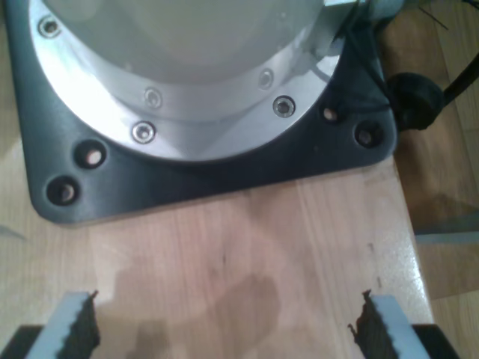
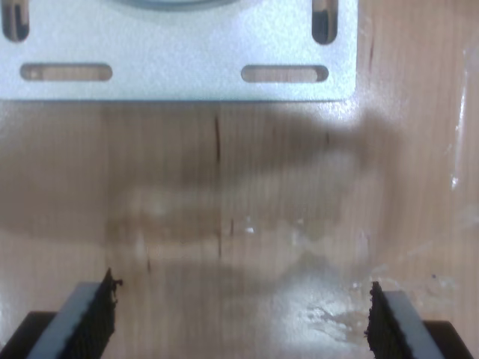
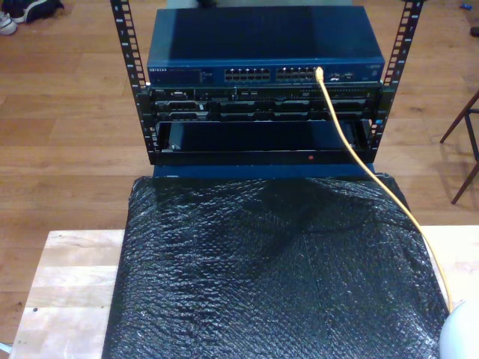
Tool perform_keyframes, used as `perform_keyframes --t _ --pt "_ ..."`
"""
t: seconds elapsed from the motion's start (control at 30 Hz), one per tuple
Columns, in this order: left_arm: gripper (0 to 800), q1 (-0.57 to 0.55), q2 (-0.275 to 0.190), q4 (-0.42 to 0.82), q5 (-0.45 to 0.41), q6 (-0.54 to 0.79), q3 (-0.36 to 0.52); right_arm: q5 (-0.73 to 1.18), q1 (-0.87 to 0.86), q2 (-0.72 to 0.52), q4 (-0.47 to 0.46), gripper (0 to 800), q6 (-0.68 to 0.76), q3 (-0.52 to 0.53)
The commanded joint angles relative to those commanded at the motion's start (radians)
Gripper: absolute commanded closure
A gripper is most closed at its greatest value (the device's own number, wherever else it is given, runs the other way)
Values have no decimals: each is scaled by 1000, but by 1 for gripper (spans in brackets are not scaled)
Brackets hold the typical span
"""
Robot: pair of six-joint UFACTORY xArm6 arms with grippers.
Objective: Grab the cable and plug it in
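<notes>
Black bubble wrap [image 3: 277, 277] covers most of the wooden table [image 3: 67, 284] in the exterior view, filling the lower middle of the frame. Beyond it, at 12 o'clock, stands a black rack [image 3: 262, 146] with a blue network switch [image 3: 266, 45] on top. The yellow-orange cable [image 3: 352, 149] has one end plugged into a port on the switch's front (near 1 o'clock) and trails down across the wrap to about 4 o'clock, near a pale rounded object [image 3: 462, 336] at 5 o'clock.

The first gripper [image 1: 224, 325] hangs over bare wood with its jaws spread wide and nothing between them, facing a dark base plate [image 1: 224, 179] carrying a silver flange [image 1: 179, 97]. The second gripper [image 2: 239, 321] is likewise spread apart and empty over glossy wood, a slotted metal plate [image 2: 179, 52] ahead.
</notes>
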Motion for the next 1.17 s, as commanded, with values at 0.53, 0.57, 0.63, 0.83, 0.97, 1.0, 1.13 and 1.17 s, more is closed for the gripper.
perform_keyframes --t 0.53,0.57,0.63,0.83,0.97,1.0,1.13,1.17 --pt "0 0 0 0 0 0 0 -48 2 -6 -2 1 -2 23" --pt "0 2 0 0 0 0 0 -48 0 -6 -2 1 -2 23" --pt "0 0 0 0 0 0 0 -48 2 -6 -2 1 0 23" --pt "0 2 0 0 0 0 0 -48 2 -6 -2 1 -2 23" --pt "0 0 0 0 0 0 0 -48 2 -6 -2 1 -2 23" --pt "0 0 0 0 0 0 0 -48 2 -6 -2 1 -2 23" --pt "0 0 0 0 0 0 0 -48 2 -6 -2 1 -2 23" --pt "0 2 0 0 0 0 0 -48 2 -6 -2 1 -2 23"
